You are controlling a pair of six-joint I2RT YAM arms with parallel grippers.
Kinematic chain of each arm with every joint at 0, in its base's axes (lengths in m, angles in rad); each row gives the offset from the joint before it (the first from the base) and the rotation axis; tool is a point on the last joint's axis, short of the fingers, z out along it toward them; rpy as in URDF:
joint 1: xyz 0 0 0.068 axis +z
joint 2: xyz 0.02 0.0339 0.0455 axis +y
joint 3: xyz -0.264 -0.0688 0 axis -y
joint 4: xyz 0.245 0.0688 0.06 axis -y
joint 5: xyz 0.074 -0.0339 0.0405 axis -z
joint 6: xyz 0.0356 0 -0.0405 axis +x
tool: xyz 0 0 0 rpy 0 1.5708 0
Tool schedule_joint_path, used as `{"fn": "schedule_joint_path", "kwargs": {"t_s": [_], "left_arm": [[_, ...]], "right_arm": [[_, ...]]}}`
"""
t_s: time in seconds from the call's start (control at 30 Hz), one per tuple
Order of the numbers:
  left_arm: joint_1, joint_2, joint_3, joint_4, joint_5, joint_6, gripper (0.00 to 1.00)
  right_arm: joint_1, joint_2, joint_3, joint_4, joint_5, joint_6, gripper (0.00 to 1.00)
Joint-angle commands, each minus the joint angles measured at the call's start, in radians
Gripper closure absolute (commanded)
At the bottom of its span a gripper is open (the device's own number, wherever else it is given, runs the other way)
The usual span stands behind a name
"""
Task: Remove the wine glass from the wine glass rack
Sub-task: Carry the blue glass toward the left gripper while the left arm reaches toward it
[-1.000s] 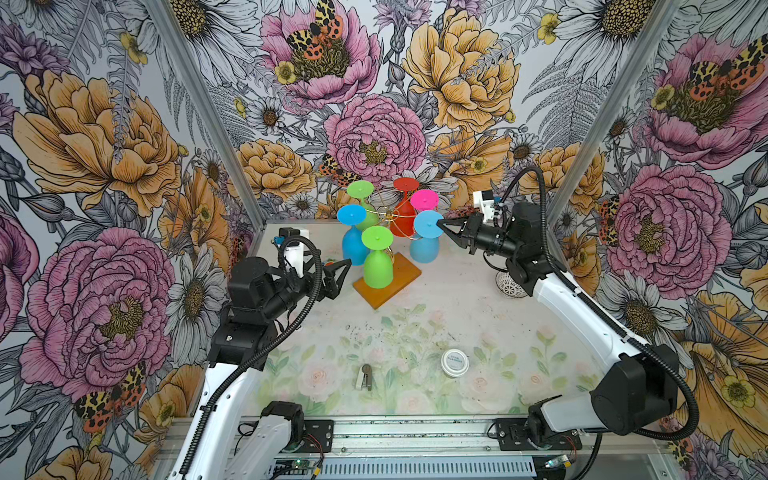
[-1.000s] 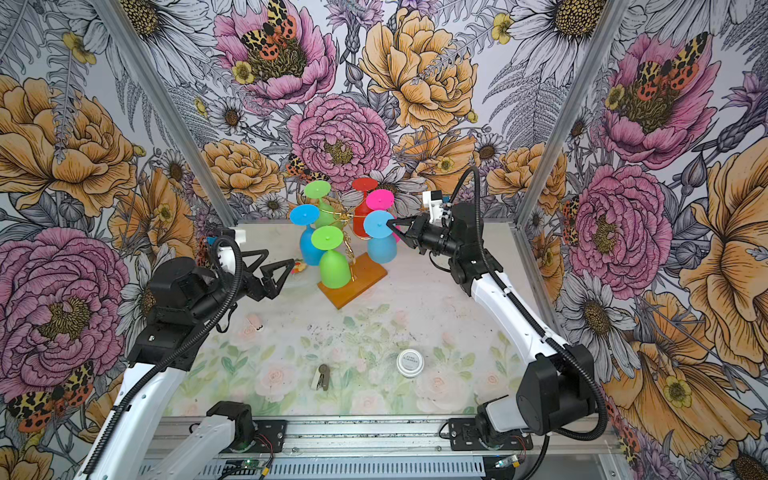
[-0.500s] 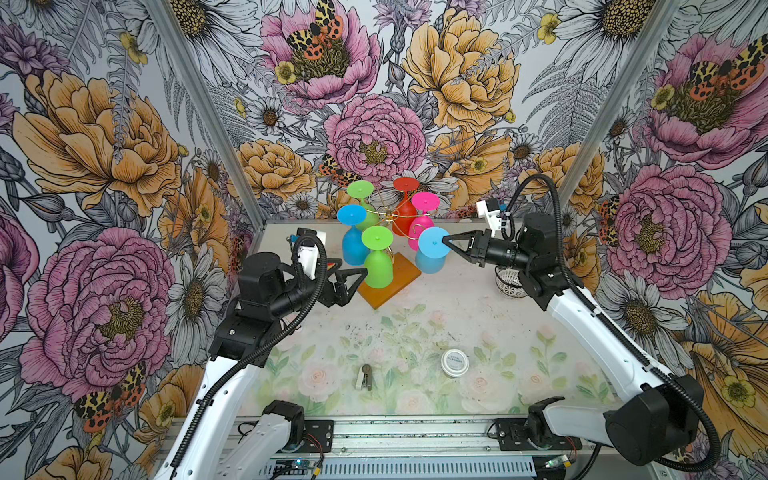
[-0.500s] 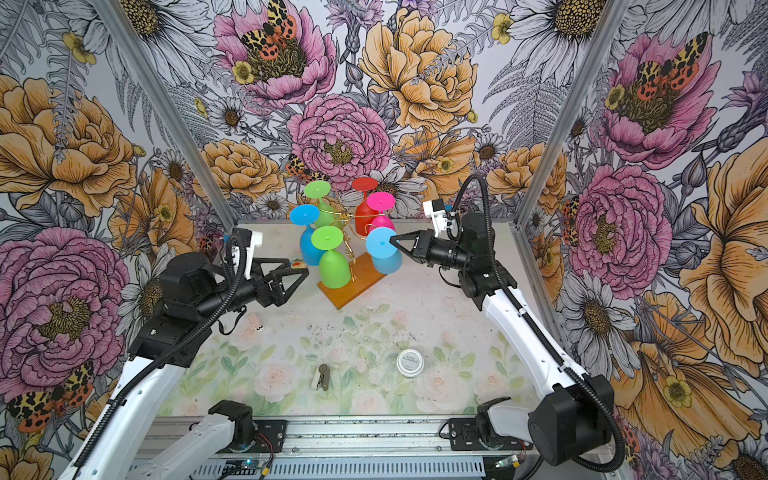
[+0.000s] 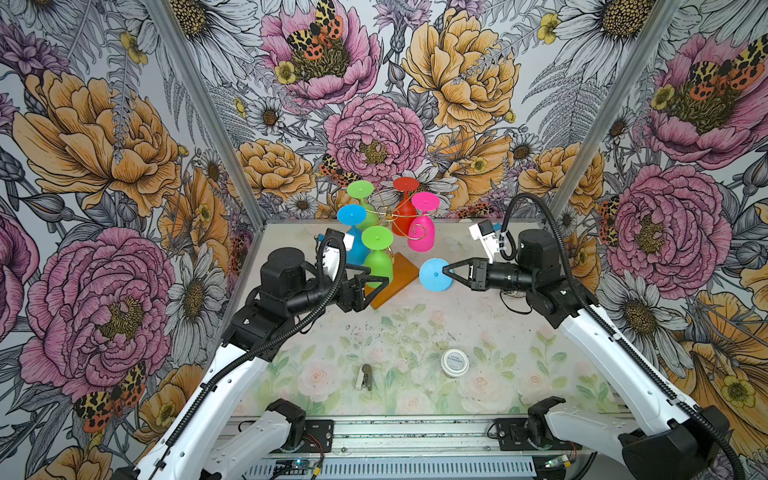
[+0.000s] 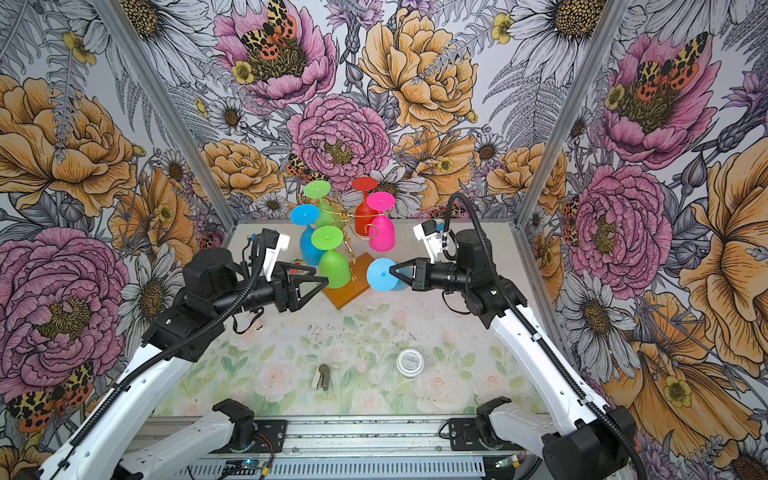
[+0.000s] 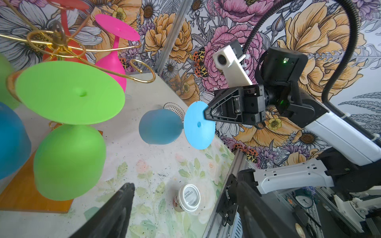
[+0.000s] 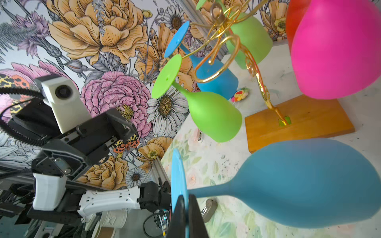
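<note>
A light blue wine glass (image 5: 434, 274) (image 6: 382, 274) hangs in the air on its side, just right of the wine glass rack's orange wooden base (image 5: 401, 272) and free of the gold wire arms (image 5: 390, 216). My right gripper (image 5: 445, 272) (image 8: 185, 197) is shut on the rim of the glass's foot; the bowl (image 8: 309, 181) points away from it. Green (image 5: 377, 257), blue, red and pink (image 5: 422, 232) glasses hang upside down on the rack. My left gripper (image 5: 376, 291) (image 7: 185, 187) is open and holds nothing, beside the front green glass (image 7: 68, 162).
A white lidded cup (image 5: 455, 361) and a small brown-and-white clip (image 5: 365, 376) lie on the floral mat near the front. A round drain strainer (image 5: 513, 293) sits under my right arm. A small colourful toy (image 8: 240, 94) lies left of the rack. Floral walls close in three sides.
My right gripper has drawn the light blue glass off the rack and carried it forward and lower. My left gripper has advanced toward the rack's front, its jaws slightly narrower.
</note>
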Motion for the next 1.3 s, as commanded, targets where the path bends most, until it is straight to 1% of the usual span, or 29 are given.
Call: {"fn": "schedule_joint_path", "kwargs": {"t_s": [0.0, 0.23, 0.37, 0.47, 0.6, 0.77, 0.93, 1.27], "left_arm": [[-0.015, 0.017, 0.024, -0.003, 0.045, -0.026, 0.22], [-0.061, 0.08, 0.039, -0.002, 0.105, -0.03, 0.28], [-0.066, 0.115, 0.042, -0.001, 0.137, -0.035, 0.33], [-0.075, 0.137, 0.047, -0.002, 0.166, -0.039, 0.35], [-0.098, 0.163, 0.055, -0.001, 0.213, -0.035, 0.4], [-0.124, 0.181, 0.055, -0.002, 0.206, -0.021, 0.46], [-0.134, 0.197, 0.059, -0.003, 0.22, -0.022, 0.58], [-0.159, 0.219, 0.062, -0.002, 0.234, -0.016, 0.68]], "right_arm": [[0.038, -0.044, 0.001, -0.045, 0.041, -0.118, 1.0], [0.089, -0.047, 0.012, -0.042, 0.027, -0.158, 1.0], [0.125, -0.039, 0.029, -0.042, 0.018, -0.18, 1.0], [0.145, -0.033, 0.041, -0.041, 0.018, -0.193, 1.0], [0.166, -0.022, 0.052, -0.04, 0.017, -0.201, 1.0], [0.177, -0.016, 0.057, -0.038, 0.028, -0.228, 1.0], [0.181, -0.022, 0.064, -0.037, 0.035, -0.239, 1.0], [0.183, -0.036, 0.059, -0.036, 0.05, -0.243, 1.0]]}}
